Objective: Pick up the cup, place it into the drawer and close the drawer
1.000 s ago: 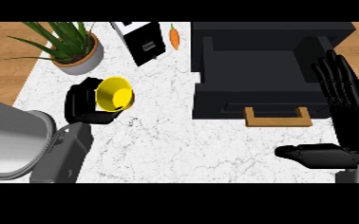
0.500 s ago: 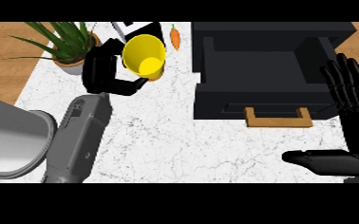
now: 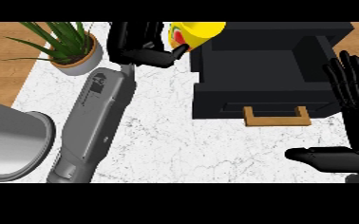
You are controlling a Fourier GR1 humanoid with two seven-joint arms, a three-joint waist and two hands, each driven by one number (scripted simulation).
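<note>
The left hand is far out in front, at the end of the long grey left forearm, which slants up from the low left corner. Its black fingers curl round a yellow cup just to the right of the hand. The right hand rests at the right edge. It is open, with its fingers straight up and spread. Its thumb sticks out to the left, below the fingers.

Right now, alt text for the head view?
The left hand holds a yellow cup at the far left corner of an open black drawer. The right hand rests open at the view's right edge; a potted plant stands far left.
</note>
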